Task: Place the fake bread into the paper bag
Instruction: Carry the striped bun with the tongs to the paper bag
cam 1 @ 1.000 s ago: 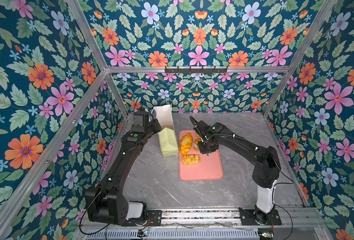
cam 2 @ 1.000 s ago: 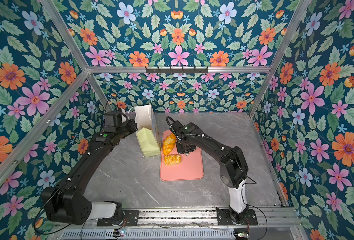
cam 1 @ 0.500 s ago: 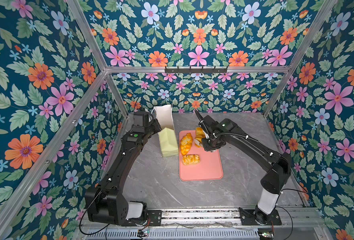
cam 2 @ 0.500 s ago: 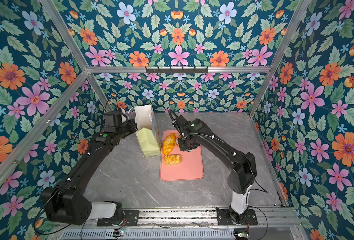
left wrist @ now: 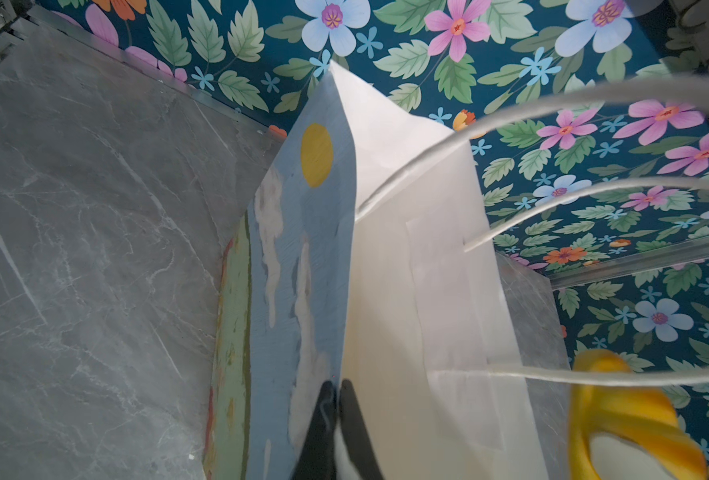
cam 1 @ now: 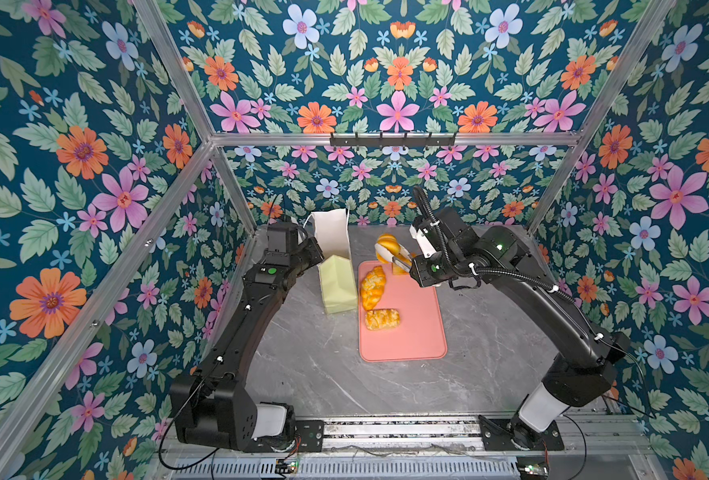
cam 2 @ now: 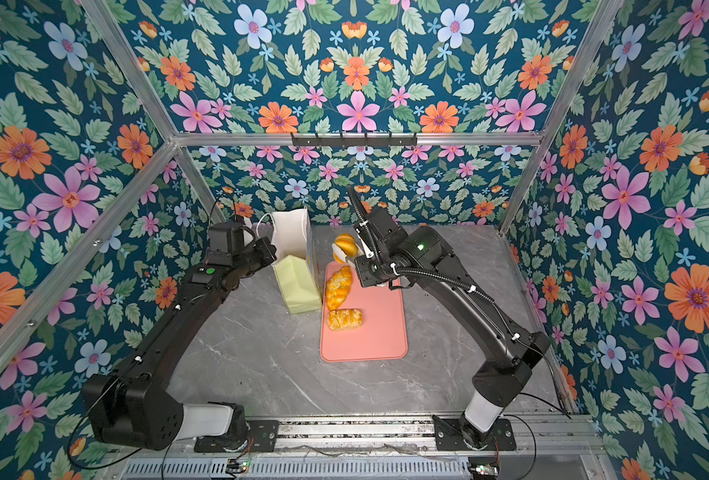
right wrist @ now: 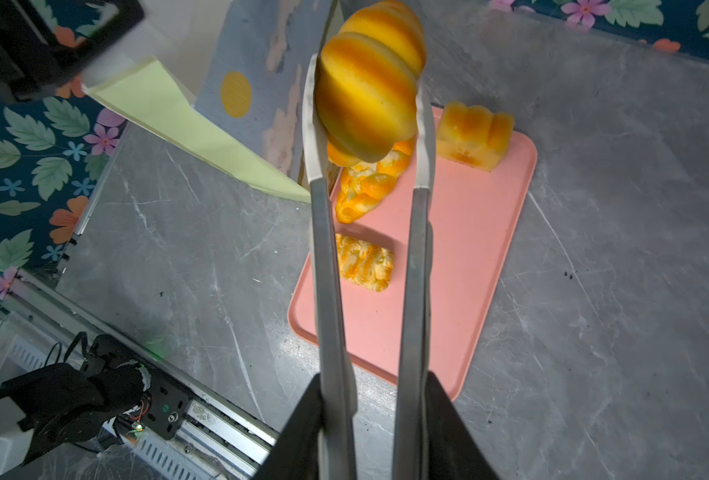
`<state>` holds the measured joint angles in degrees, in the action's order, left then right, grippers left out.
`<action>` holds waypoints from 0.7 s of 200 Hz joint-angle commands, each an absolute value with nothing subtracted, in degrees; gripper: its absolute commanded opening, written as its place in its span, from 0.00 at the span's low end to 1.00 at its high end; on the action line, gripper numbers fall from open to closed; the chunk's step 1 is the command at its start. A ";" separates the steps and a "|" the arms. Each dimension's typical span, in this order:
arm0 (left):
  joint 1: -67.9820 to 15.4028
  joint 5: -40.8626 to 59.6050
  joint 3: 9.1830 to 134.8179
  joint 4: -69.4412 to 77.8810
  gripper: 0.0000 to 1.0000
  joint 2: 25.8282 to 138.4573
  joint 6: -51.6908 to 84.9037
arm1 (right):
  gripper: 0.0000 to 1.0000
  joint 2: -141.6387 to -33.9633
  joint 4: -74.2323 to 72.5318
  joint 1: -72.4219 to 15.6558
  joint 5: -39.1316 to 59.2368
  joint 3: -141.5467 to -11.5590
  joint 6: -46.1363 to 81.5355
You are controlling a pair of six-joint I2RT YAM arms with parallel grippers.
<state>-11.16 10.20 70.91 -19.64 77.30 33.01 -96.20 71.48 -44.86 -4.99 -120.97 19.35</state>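
Observation:
The paper bag (cam 1: 337, 283) stands left of the pink tray, its white inside (cam 1: 331, 232) showing. My left gripper (left wrist: 338, 384) is shut on the bag's rim (left wrist: 386, 249). My right gripper (right wrist: 371, 386) is shut on metal tongs (right wrist: 417, 232). The tongs clamp a striped croissant (right wrist: 369, 83) in the air, above the tray's far end and just right of the bag's mouth, as both top views show (cam 1: 387, 243) (cam 2: 345, 243). On the tray lie a braided loaf (cam 1: 372, 286), a flaky rectangular pastry (cam 1: 382, 319) and a square loaf (right wrist: 473, 135).
The pink tray (cam 1: 411, 336) lies flat mid-table on the grey marble top (cam 1: 328, 374). Floral walls close in the back and both sides. The bag's white cord handles (left wrist: 594, 195) loop near the left wrist. A metal rail (cam 1: 386, 428) runs along the front edge.
The right arm has lifted the tongs with the croissant off the tray, up and back toward the bag's mouth. The left arm and the bag have stayed put.

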 commanded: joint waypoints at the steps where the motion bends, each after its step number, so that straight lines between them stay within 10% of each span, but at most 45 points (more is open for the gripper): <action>1: -11.39 11.28 71.72 -19.00 0.02 77.25 34.13 | 0.35 -96.96 72.36 -45.59 -4.68 -125.05 18.35; 140: -12.79 8.24 72.78 -19.90 0.00 76.81 35.77 | 0.35 -102.77 71.08 -50.27 2.02 -144.06 19.20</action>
